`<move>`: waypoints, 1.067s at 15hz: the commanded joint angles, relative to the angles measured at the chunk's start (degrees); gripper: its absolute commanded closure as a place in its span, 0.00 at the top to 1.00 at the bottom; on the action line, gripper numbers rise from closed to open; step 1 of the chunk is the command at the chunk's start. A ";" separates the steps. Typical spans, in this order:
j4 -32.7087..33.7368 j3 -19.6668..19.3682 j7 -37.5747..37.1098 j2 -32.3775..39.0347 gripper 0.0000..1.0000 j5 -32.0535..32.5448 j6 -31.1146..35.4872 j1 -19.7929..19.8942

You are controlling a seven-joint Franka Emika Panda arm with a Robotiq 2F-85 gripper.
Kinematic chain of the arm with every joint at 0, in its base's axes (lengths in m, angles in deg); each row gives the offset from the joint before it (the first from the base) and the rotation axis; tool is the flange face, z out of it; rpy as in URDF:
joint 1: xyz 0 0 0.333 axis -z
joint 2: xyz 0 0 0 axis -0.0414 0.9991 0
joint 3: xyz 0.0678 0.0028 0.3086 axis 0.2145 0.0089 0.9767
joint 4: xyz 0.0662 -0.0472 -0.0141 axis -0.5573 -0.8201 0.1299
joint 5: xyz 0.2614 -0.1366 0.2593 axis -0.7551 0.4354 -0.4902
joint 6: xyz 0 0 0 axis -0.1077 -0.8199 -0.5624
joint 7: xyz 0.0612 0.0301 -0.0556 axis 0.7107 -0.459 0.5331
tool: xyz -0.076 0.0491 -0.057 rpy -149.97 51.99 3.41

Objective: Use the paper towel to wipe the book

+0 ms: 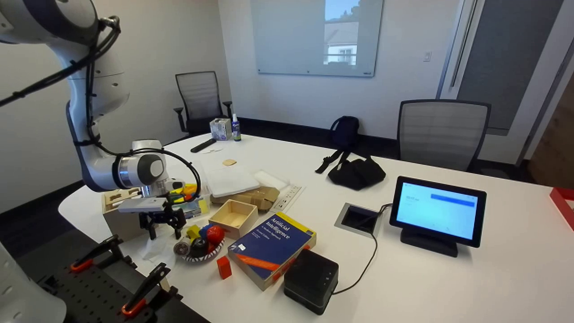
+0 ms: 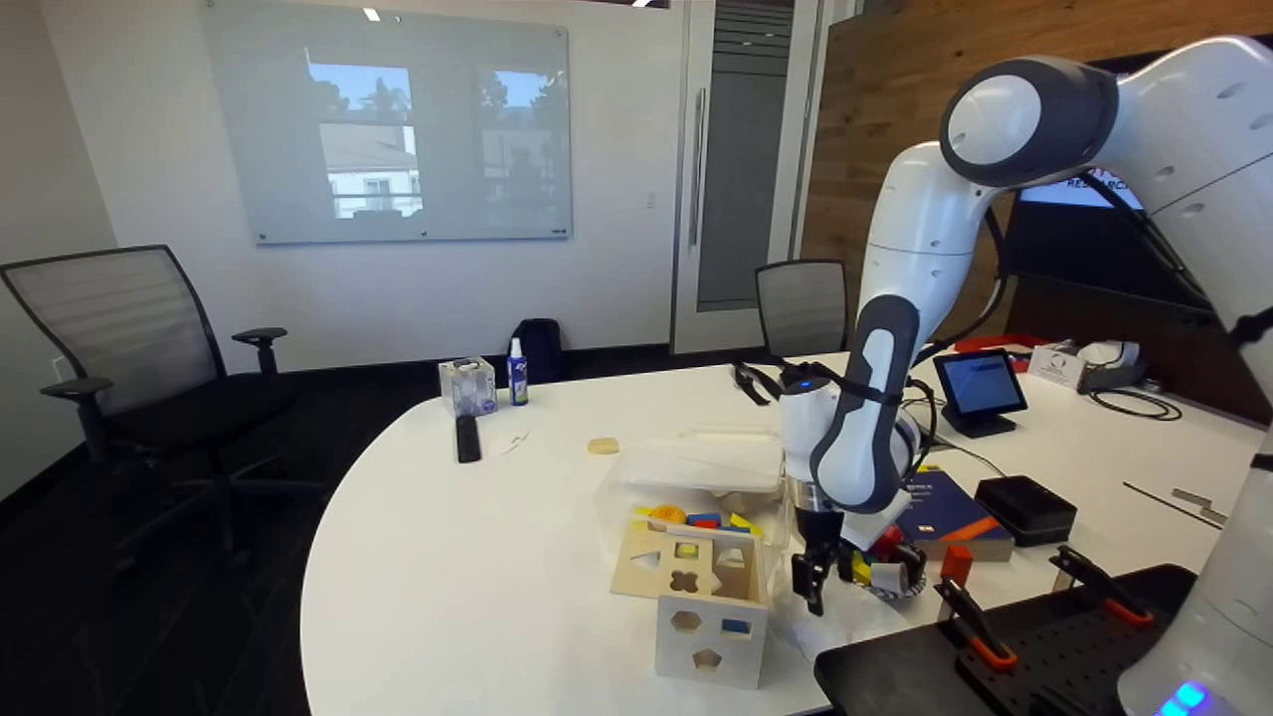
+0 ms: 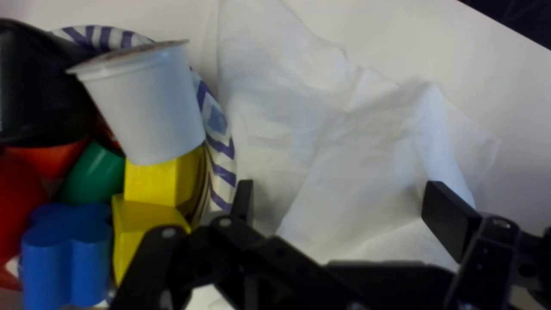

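The Artificial Intelligence textbook is dark blue, banded yellow and orange-red. Beside it, a black box; near it, a bowl striped white and, from here, maybe purple; farther off, a white paper towel.

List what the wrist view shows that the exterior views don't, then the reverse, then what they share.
Only the wrist view: a green block in the bowl; I can't make it out in either exterior view.

Only the exterior views: the book, tablet, black box and spray bottle.

Shared: the open gripper over the creased paper towel, plus the bowl and white cup.
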State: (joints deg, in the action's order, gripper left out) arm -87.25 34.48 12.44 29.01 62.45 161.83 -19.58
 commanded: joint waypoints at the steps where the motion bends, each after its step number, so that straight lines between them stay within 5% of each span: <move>1: 2.40 -1.11 0.94 2.56 1.00 0.51 -0.14 -1.89; 2: 2.77 -1.09 0.98 3.06 1.00 0.48 -0.13 -2.04; 3: 3.19 -1.02 1.17 3.61 0.75 0.53 -0.03 -2.12; 4: 3.35 -0.98 1.17 3.86 0.74 0.48 0.00 -2.25; 12: 4.11 -1.12 1.03 4.51 0.12 0.37 -0.01 -3.05; 14: 4.05 -0.35 1.53 4.09 0.00 -0.07 -0.59 -1.95; 16: 3.87 0.35 1.81 3.58 0.00 -0.50 -1.36 -1.02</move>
State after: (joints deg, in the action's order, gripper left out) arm -83.47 34.30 12.49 33.14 62.45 161.76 -21.49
